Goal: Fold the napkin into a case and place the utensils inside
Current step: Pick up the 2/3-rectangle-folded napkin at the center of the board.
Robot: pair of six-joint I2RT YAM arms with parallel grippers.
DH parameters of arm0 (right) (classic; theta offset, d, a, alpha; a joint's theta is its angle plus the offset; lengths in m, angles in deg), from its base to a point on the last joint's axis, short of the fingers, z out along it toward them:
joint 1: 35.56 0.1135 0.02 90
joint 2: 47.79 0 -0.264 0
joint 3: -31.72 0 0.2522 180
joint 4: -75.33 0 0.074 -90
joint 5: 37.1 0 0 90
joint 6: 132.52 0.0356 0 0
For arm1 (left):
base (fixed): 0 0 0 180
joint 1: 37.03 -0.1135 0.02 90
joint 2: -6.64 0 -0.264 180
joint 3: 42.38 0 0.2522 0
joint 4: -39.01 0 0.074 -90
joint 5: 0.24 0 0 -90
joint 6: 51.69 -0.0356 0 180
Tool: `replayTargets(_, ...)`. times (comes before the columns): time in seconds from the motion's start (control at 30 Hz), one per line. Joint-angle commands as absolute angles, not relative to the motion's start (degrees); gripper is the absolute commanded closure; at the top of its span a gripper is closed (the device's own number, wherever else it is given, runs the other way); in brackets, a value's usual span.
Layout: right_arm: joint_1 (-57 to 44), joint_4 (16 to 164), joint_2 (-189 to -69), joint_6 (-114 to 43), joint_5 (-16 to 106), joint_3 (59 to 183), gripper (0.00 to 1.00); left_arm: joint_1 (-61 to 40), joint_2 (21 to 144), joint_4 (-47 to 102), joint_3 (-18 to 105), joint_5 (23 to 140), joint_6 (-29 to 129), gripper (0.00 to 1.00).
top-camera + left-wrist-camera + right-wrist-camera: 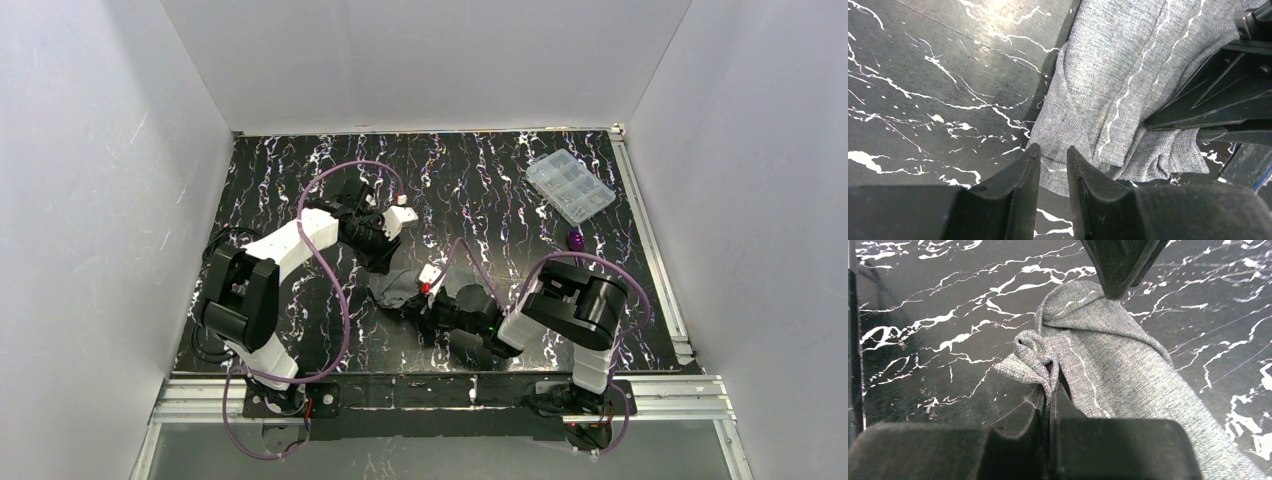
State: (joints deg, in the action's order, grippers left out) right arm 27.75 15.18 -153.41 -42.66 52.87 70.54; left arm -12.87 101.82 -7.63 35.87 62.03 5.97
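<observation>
On the black desk (300, 180) veined with white, the left arm reaches in from the left, and its left claw (1053, 167) points down at the near edge of the dark grey fabric napkin (1108, 365) with a lighter stitched line; its two black fingers stand a narrow gap apart with the cloth's edge showing in that gap, and the left wrist view shows the cloth right at the tips, but whether the fingers nip it I cannot tell; the napkin lies crumpled in a long bunched heap near the middle of the desk, between the two claws, with folds running along its length; just right of it, the right claw (1047, 392) has its fingers pressed together on a small rolled corner of the napkin, which sticks up out of the pinch; further right, well apart from the cloth, a small shiny purple metal utensil (577, 240) lies on the desk; beyond it, near the far right corner, sits a clear plastic compartment box (570, 187).
</observation>
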Motion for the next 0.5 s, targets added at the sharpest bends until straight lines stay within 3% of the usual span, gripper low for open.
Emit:
replayTargets(0.0, 25.7, 12.2, -155.5, -36.1, 47.6, 71.9, 0.99, -11.9, 102.2, -4.2, 34.6, 63.5, 8.0, 0.76)
replayTargets(0.47, 23.0, 12.8, -157.6, -30.0, 42.8, 73.3, 0.99, -8.1, 103.2, -5.4, 34.2, 64.2, 10.2, 0.71)
